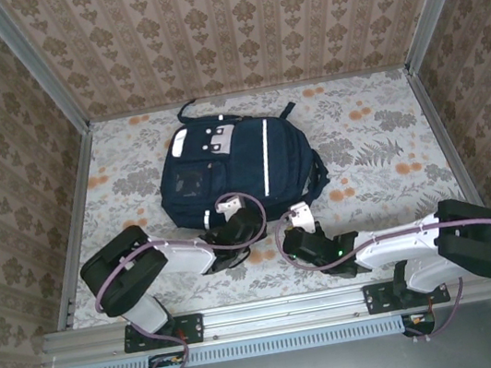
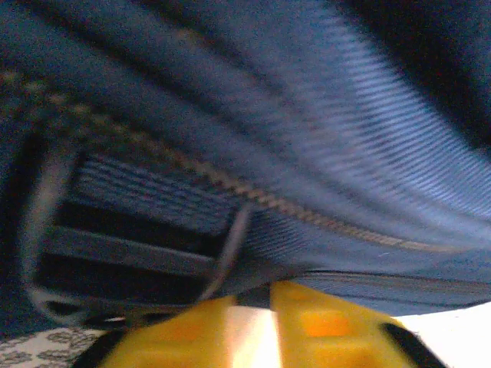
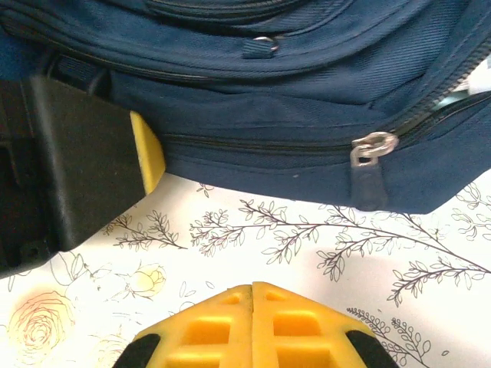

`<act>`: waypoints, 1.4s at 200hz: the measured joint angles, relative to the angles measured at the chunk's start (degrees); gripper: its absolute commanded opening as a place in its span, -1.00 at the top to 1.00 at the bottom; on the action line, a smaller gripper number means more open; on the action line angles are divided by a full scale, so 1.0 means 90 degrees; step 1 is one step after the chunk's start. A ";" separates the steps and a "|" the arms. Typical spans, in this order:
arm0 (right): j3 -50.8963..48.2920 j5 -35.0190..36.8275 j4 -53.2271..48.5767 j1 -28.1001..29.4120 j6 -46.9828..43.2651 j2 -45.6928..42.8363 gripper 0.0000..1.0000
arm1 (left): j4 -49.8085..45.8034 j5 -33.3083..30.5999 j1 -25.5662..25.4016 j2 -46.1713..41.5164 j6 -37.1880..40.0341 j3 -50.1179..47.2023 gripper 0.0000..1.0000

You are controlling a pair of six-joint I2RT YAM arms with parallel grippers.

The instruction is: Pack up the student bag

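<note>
The student bag point(image 1: 233, 163), a large navy backpack with a white stripe, lies flat in the middle of the table. My left gripper point(image 1: 227, 245) is at its near edge. The blurred left wrist view has the yellow fingertips point(image 2: 307, 307) almost together, with the navy bag point(image 2: 322, 153) fabric just beyond the tips of the left gripper point(image 2: 257, 295), not yet pinched. My right gripper point(image 3: 252, 287) is shut with nothing in it, over the tablecloth just short of the bag point(image 3: 291, 115). A metal zipper pull point(image 3: 370, 149) hangs ahead to its right. From above, the right gripper point(image 1: 294, 230) is near the bag's lower right corner.
A floral tablecloth point(image 1: 379, 139) covers the table, and patterned walls close it in on three sides. The left gripper's black body and one yellow finger point(image 3: 147, 153) press against the bag's edge at the left of the right wrist view. A dark strap point(image 2: 115, 245) crosses the left wrist view.
</note>
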 measured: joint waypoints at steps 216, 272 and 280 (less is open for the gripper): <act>0.0920 -0.0534 -0.0702 0.0002 -0.0500 -0.0102 0.56 | -0.3201 0.0323 0.1426 -0.7079 0.0177 -0.2514 -0.03; 0.0359 -0.0211 -0.0833 -0.0906 -0.0328 -0.0170 0.07 | -0.3206 0.0432 0.1336 -0.7072 0.0192 -0.2516 -0.09; 0.0284 -0.0231 -0.0750 -0.1001 -0.0367 -0.0158 0.09 | -0.3203 0.0432 0.1333 -0.7057 0.0192 -0.2516 -0.09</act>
